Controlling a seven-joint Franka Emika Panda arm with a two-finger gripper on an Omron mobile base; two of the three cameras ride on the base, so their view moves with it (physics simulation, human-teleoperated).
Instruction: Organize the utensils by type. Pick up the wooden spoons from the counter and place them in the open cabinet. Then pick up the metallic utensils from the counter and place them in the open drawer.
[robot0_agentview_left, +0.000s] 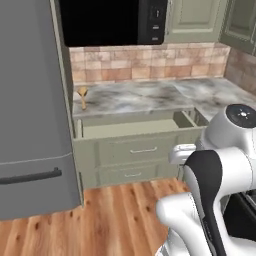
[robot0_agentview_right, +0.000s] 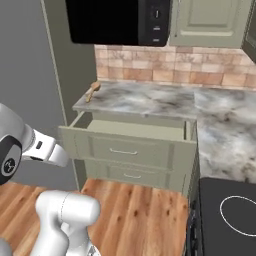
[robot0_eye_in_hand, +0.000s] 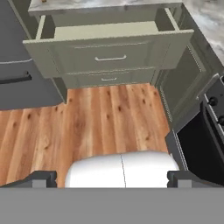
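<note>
One wooden spoon (robot0_agentview_left: 82, 96) at counter (robot0_agentview_left: 150, 95) left edge; drawer (robot0_agentview_left: 135, 131) open.

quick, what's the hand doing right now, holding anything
hand: open, fingertips wide apart, holding nothing, pointed over the wood floor in front of the open drawer.

A home kitchen: marbled tabletop (robot0_agentview_left: 150, 95) with tile backsplash (robot0_agentview_left: 150, 62), black microwave (robot0_agentview_left: 112, 20), olive drawers (robot0_agentview_right: 130, 145), fridge (robot0_agentview_left: 30, 110), stove (robot0_agentview_right: 230, 220), wood floor (robot0_eye_in_hand: 96, 127)
</note>
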